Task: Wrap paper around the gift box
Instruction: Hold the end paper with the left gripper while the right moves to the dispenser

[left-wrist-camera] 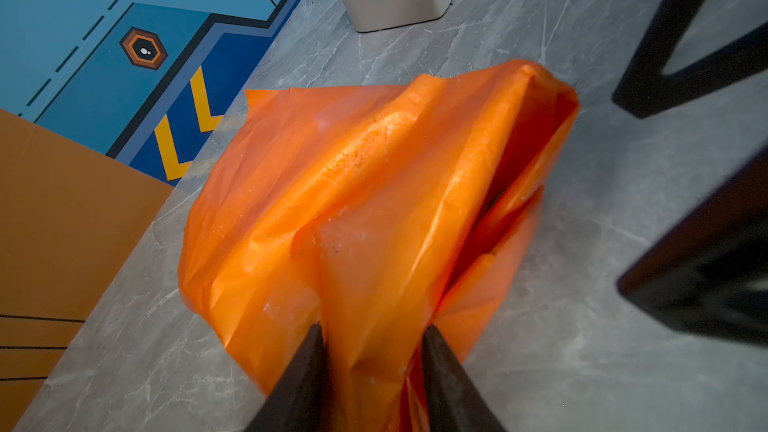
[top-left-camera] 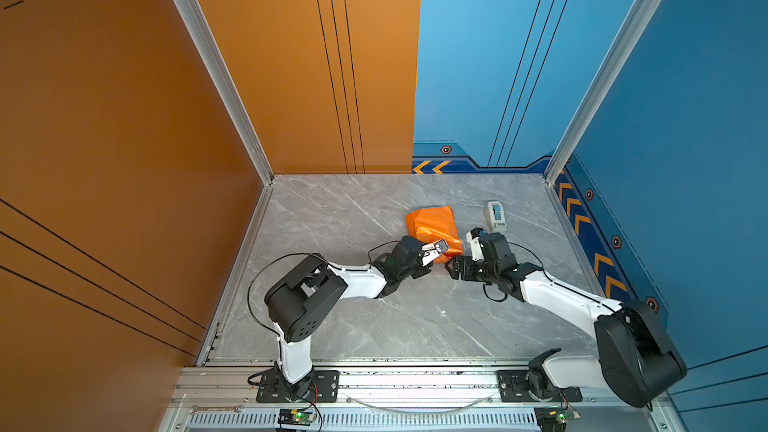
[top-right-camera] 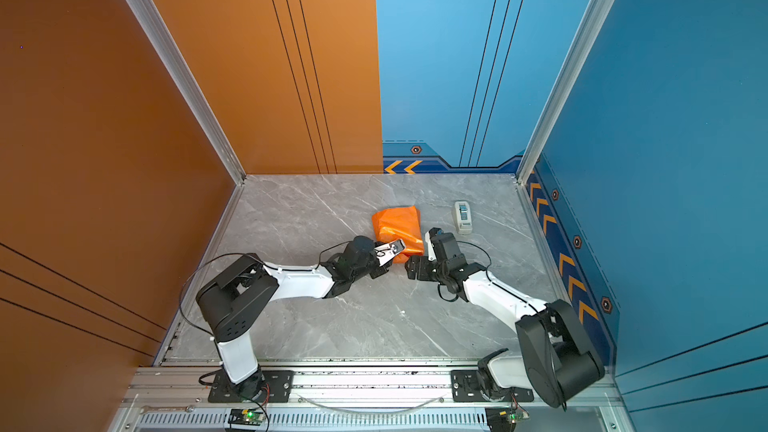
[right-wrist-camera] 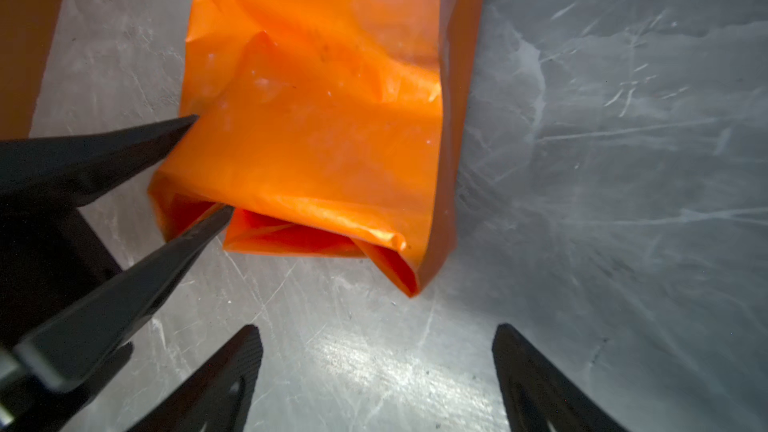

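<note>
The paper (top-left-camera: pixel 432 226), orange face out, lies as a creased bundle on the grey marble table (top-left-camera: pixel 374 317). The gift box itself is nowhere visible (presumably it sits inside the bundle). In both top views the parcel's long axis runs from the near side away toward the back wall, and its near end is loose and unsealed, gaping in the right wrist view.

The left gripper (top-left-camera: pixel 436 250) pinches a gathered flap at that near end, its two fingers (left-wrist-camera: pixel 307 367) closed onto the orange sheet. The right gripper (right-wrist-camera: pixel 374 330) has its jaws spread wide and holds nothing; it points at the same open end from just beside it, not touching. So the loose end lies straight ahead of the free right arm, which looks best placed to fold it.

A white tape dispenser (top-left-camera: pixel 495 216) stands apart beyond the right arm. Its embossed mark is too small to read, and no other writing shows.
</note>
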{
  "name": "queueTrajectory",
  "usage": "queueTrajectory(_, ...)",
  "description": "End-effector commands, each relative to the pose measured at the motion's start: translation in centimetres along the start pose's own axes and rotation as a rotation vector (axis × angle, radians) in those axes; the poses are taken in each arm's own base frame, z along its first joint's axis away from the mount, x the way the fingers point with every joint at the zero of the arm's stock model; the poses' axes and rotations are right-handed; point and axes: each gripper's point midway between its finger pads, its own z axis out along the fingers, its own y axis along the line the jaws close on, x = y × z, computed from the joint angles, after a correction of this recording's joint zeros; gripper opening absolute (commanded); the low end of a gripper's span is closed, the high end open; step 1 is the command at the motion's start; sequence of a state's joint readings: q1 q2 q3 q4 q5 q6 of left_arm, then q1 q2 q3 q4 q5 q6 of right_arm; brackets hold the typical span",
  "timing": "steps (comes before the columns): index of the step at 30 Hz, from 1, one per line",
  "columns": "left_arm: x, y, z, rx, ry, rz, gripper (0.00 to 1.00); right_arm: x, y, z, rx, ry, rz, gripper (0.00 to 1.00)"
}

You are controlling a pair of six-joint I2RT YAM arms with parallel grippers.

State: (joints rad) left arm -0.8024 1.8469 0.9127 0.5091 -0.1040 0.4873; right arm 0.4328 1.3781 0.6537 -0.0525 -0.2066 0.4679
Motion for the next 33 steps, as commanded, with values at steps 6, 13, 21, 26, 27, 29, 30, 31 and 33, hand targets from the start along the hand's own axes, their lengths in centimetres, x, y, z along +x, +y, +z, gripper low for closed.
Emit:
queueTrajectory(6,7.9,-5.0,0.0,0.182,0.241,-0.020,0.40,-3.6,0.3,2.0,0.030,-0.102,-0.004,0.84)
queueTrajectory(13,7.5,-5.3,-0.1,0.213,0.219,-0.031,0.45,-4.6,0.9,3.0,-0.006,-0.132,0.013,0.71)
queueTrajectory(21,7.7,-5.3,0.3,0.217,0.235,-0.028,0.51,-4.5,1.4,3.1,-0.043,-0.133,0.005,0.62)
queueTrajectory(26,8.8,-4.8,0.8,0.164,0.289,-0.048,0.43,-4.4,1.5,2.6,-0.059,-0.137,0.002,0.62)
queueTrajectory(27,9.0,-4.8,0.9,0.162,0.294,-0.056,0.43,-4.4,1.5,2.3,-0.063,-0.140,0.006,0.62)
queueTrajectory(29,9.3,-5.0,0.8,0.162,0.305,-0.073,0.42,-4.4,1.3,1.8,-0.074,-0.136,0.020,0.66)
queueTrajectory(30,9.4,-5.1,0.8,0.165,0.305,-0.080,0.42,-4.3,1.2,1.4,-0.083,-0.132,0.029,0.69)
queueTrajectory(31,9.5,-5.1,0.7,0.168,0.306,-0.087,0.42,-4.2,1.0,1.1,-0.089,-0.126,0.038,0.70)
queueTrajectory(33,9.7,-5.3,0.7,0.175,0.308,-0.102,0.41,-4.2,1.0,-0.1,-0.124,-0.125,0.055,0.72)
